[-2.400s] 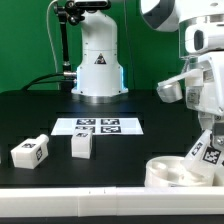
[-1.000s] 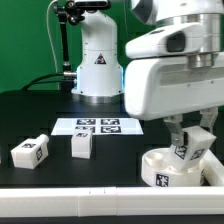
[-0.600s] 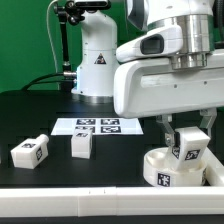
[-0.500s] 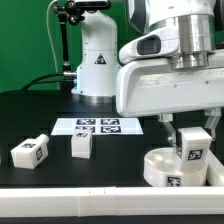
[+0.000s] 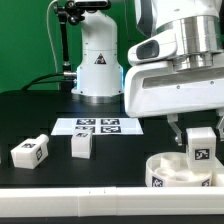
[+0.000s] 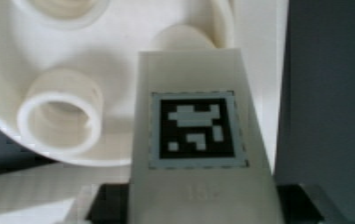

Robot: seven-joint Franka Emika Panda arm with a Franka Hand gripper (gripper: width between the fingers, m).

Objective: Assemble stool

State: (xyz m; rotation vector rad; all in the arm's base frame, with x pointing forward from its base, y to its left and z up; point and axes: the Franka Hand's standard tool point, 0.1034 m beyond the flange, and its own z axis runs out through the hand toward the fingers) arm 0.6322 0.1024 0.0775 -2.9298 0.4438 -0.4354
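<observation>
Fingers are clenching on one stool leg: in the exterior view the gripper [image 5: 199,134] is hanging under the bulky white arm at the exterior view's right. The held leg [image 5: 202,152] is standing upright between the jaws, its long axis running straight down from the fingers and its tag facing the camera. The leg's lower end is dipping inside the rim of the round seat [image 5: 165,172], which is lying on the black table [image 5: 40,110] at the near right; whether that end is touching the seat's inner face cannot be told from here. Two more legs are lying well apart from the seat — the outer loose leg [image 5: 30,151] by the exterior view's left edge and the inner loose leg [image 5: 82,145] just in front of the marker board [image 5: 98,126]. In the wrist view the held leg [image 6: 192,110] is filling the middle of the picture and pointing away from the camera, with dark fingertips [image 6: 103,205] pressing on both its flanks. Beyond it the seat [image 6: 103,60] is showing a raised round socket [image 6: 53,118] lying off to one side of the leg's tip rather than under it. The coming move is probably turning the leg in place to screw it into the seat.
</observation>
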